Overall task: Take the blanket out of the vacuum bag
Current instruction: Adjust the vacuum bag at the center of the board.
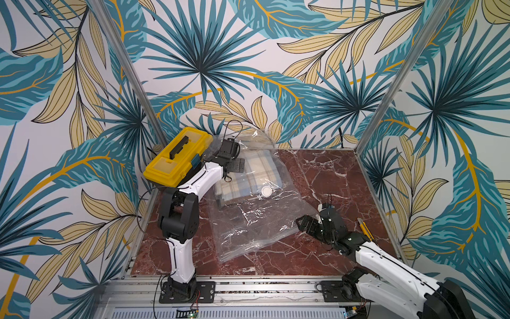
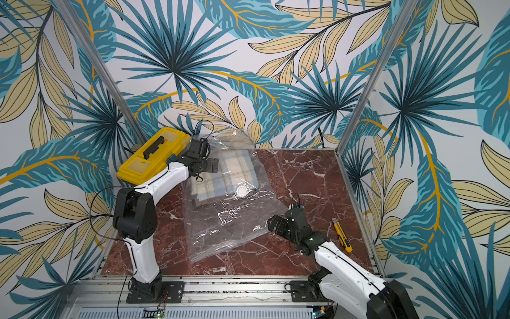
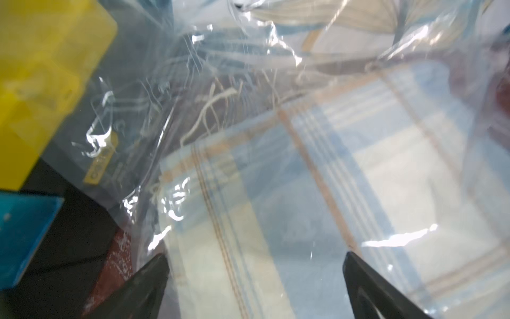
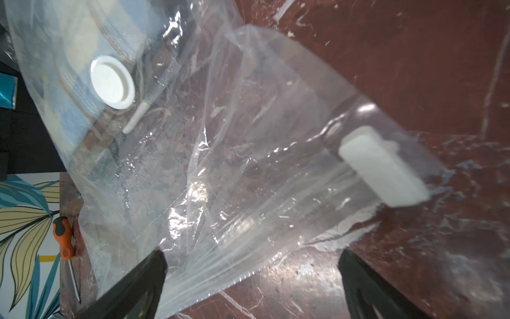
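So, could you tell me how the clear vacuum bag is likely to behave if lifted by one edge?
Probably floppy: the vacuum bag lies wrinkled and slack. Likely slippery, given its glossy glare. The folded blanket fills only its far end, so that end would probably sag.

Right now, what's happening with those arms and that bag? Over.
Grippers open: left gripper above the bagged plaid blanket, right gripper at the vacuum bag's edge. Blanket not yet out. Close beside left arm: yellow toolbox.
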